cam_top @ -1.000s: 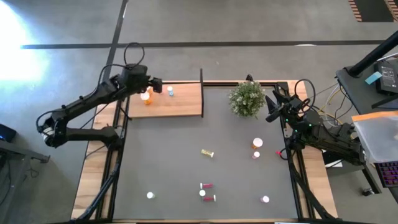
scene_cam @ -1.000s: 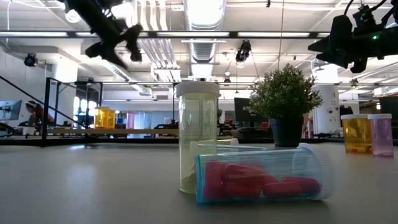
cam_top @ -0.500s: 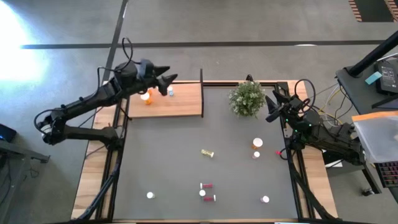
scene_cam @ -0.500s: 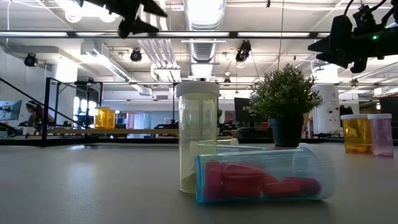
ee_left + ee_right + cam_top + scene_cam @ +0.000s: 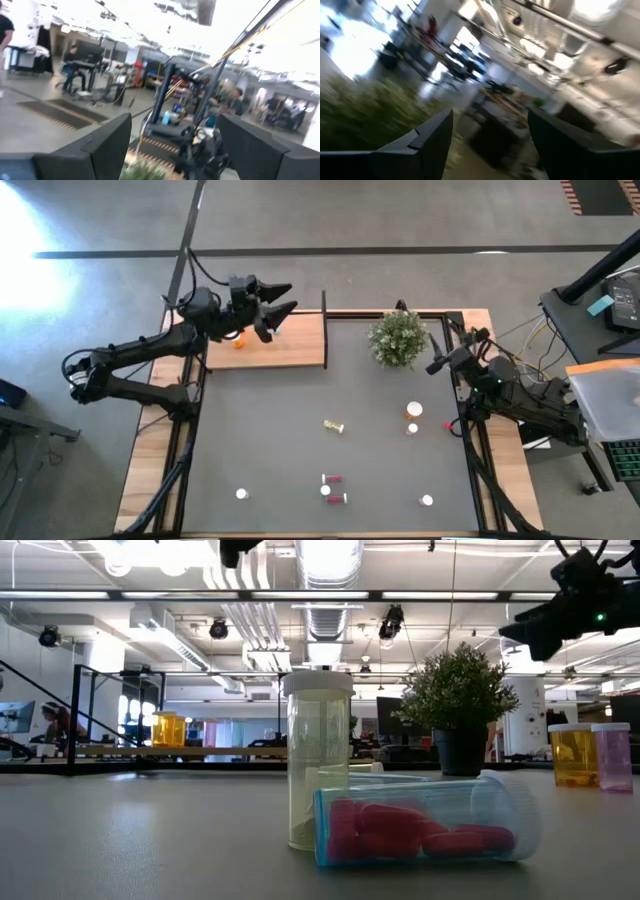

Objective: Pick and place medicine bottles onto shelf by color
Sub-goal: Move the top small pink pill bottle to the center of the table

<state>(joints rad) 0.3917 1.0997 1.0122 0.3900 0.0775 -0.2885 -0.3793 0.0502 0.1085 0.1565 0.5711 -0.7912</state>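
The light-brown shelf (image 5: 290, 345) lies at the mat's far left. An orange bottle (image 5: 238, 338) stands on it, partly hidden by my left arm; it also shows in the low view (image 5: 168, 728). My left gripper (image 5: 290, 296) hangs open and empty high above the shelf, fingers pointing toward the table's right. My right gripper (image 5: 434, 366) is open and empty beside the potted plant (image 5: 398, 338). On the mat lie a yellow bottle (image 5: 334, 426), two red ones (image 5: 332, 478), and an orange (image 5: 414, 410) and a pink one (image 5: 411, 429) stand at the right.
An upright pale-yellow bottle (image 5: 318, 760) and a lying bottle with red pills (image 5: 420, 825) fill the low view's front. White-capped bottles stand near the near edge (image 5: 241, 494) (image 5: 426, 501). The shelf's dark upright edge (image 5: 324, 328) faces the plant. People sit in the room beyond.
My left gripper has risen from over the bottles on the shelf and swung toward the table's right, tipping up from pointing down to nearly level; it has stayed open and empty. My right gripper has turned a lot beside the plant.
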